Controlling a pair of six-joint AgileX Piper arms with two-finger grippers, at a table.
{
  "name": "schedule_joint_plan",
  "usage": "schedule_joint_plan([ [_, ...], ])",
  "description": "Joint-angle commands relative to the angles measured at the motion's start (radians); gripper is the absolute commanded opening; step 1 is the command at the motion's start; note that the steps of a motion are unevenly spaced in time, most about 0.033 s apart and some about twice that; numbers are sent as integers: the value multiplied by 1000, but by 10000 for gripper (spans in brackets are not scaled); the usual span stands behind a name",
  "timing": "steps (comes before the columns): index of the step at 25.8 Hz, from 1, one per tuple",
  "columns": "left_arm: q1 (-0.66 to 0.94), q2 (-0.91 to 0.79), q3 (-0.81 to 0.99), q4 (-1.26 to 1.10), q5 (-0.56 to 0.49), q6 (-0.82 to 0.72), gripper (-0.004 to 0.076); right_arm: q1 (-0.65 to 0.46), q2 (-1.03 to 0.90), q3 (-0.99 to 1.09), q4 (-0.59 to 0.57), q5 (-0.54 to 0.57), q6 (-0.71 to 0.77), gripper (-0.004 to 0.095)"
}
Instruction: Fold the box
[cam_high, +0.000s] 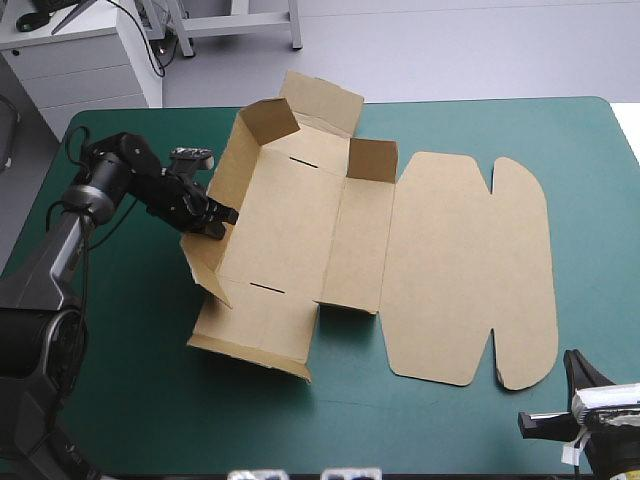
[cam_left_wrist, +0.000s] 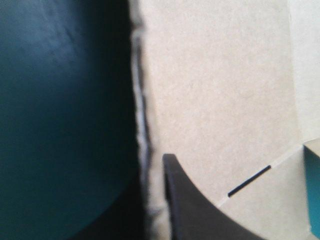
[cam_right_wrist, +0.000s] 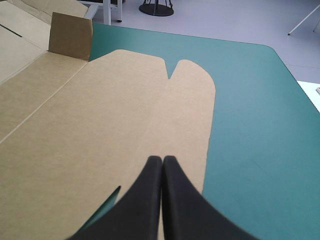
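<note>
Board of the brown box (cam_high: 300, 240) lies at the middle of the teal-green table (cam_high: 120, 400), partly raised into a tray. Its floor shows only two dark slits, one (cam_high: 267, 288) toward 6 o'clock and one (cam_high: 305, 162) toward 12 o'clock. The left wall (cam_high: 225, 170), at 9 o'clock of the floor, stands tilted up. A corner flap (cam_high: 272, 118) rises at 11 o'clock and a small flap (cam_high: 372, 160) stands upright at 1 o'clock. The lid (cam_high: 470, 270) lies flat on the cover at 3 o'clock of the tray.

At 9 o'clock of the box, the left gripper (cam_high: 222, 218) pinches the left wall. In its wrist view the wall's raw edge runs just beside one black finger (cam_left_wrist: 195, 215), with the jaws nearly closed on the sheet.

The right gripper (cam_right_wrist: 162, 159) sits at 5 o'clock of the table, well apart from the tray. Its fingers meet in one pointed arch with nothing between them, over the table beside the lid.
</note>
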Motion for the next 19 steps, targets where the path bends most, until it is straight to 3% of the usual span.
schedule_joint_plan([
  [1,-118,-47,-131,281,74,-37,-8,-8,-19,-22,8,-69,-1,-14],
  [10,-420,-45,-198,810,58,335,-8,-8,-19,-22,8,-69,-1,-14],
  [14,-496,-45,-198,985,-26,272,-8,-8,-19,-22,8,-69,-1,-14],
  [19,-556,-47,-198,1038,-97,194,-8,-8,-19,-22,8,-69,-1,-14],
])
